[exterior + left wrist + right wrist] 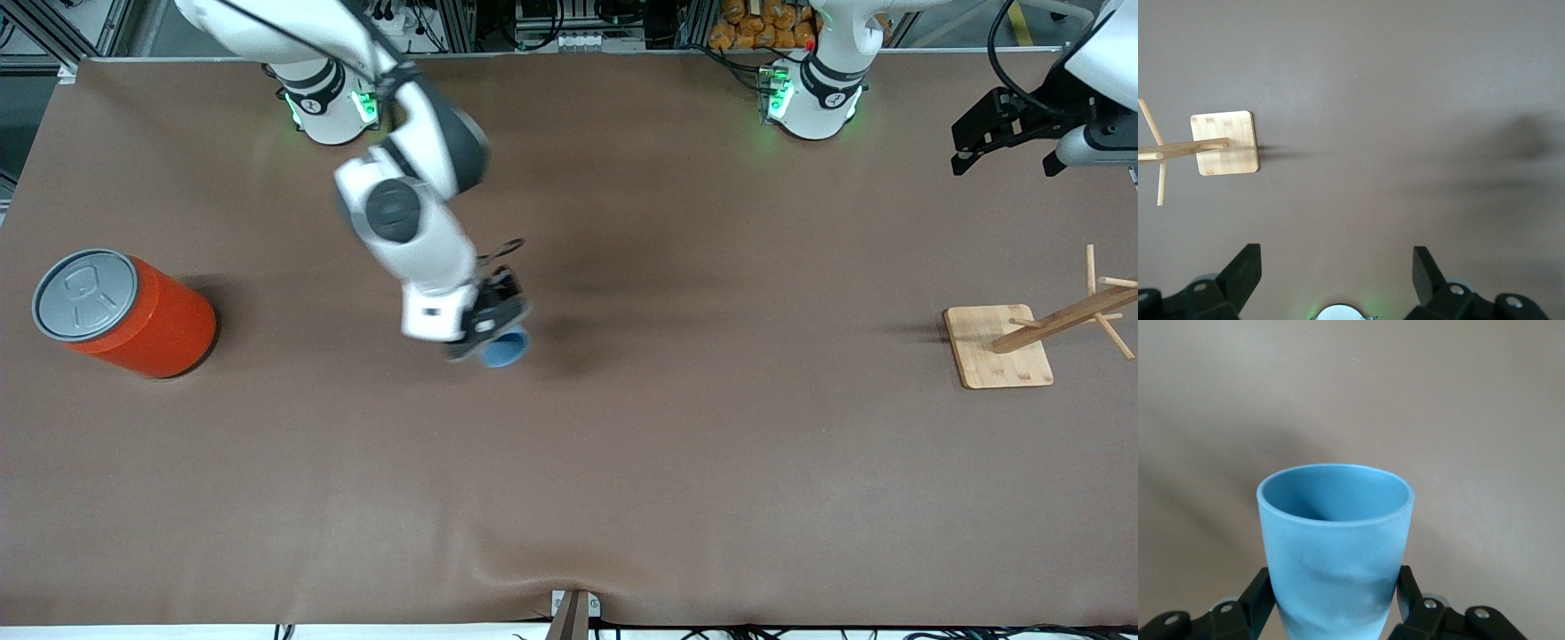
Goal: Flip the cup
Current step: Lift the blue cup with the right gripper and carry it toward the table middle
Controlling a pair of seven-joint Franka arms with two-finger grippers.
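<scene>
The cup is a small light-blue tumbler near the middle of the table. My right gripper is shut on it, one finger on each side of its lower body. In the right wrist view the cup fills the space between the fingers, its open mouth turned toward the camera. The cup is held up clear of the table. My left gripper waits open and empty, up in the air at the left arm's end of the table; its own view shows the table and the wooden peg rack.
A large orange can with a grey lid stands at the right arm's end of the table. A wooden peg rack on a square base stands at the left arm's end, and also shows in the left wrist view.
</scene>
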